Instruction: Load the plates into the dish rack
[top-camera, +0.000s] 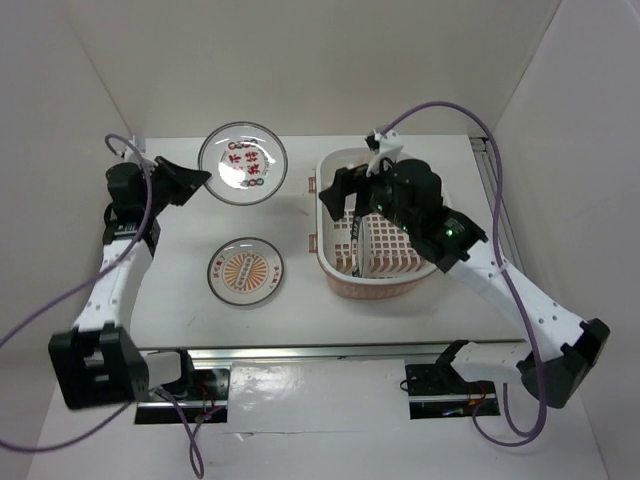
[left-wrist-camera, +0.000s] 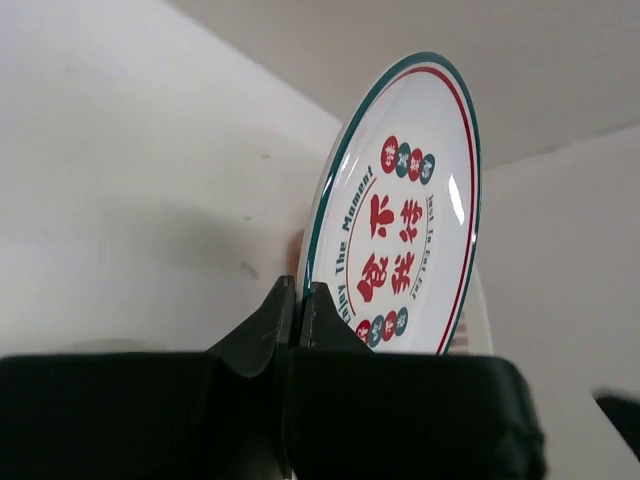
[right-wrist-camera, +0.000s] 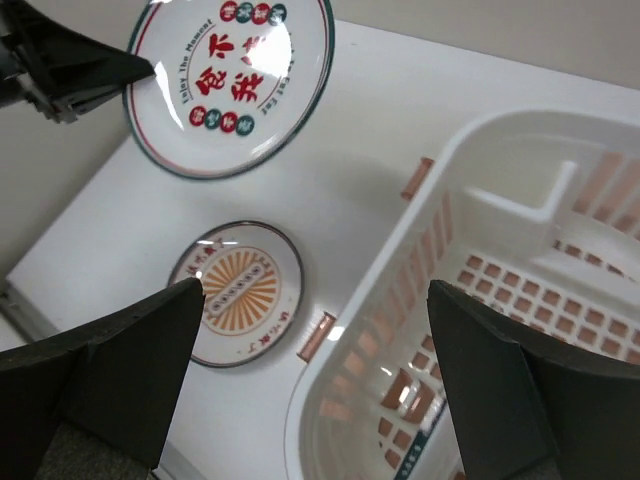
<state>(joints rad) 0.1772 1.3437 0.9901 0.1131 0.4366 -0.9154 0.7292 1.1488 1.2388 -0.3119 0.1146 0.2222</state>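
Note:
My left gripper (top-camera: 197, 181) is shut on the rim of the plate with red-green characters (top-camera: 243, 163) and holds it off the table at the back left. In the left wrist view my fingers (left-wrist-camera: 262, 325) pinch that plate (left-wrist-camera: 410, 200) at its lower edge. The sunburst plate (top-camera: 246, 271) lies flat on the table in front of it and also shows in the right wrist view (right-wrist-camera: 240, 291). My right gripper (top-camera: 345, 197) is open and empty over the left end of the pink dish rack (top-camera: 392, 283). A teal-rimmed plate (top-camera: 364, 250) stands on edge inside the rack.
White walls close in the table on the left, back and right. A metal rail (top-camera: 330, 350) runs along the near edge. The rack's left rim (right-wrist-camera: 440, 190) is just below my right gripper (right-wrist-camera: 312, 290). The held plate (right-wrist-camera: 232, 80) shows left of the rack.

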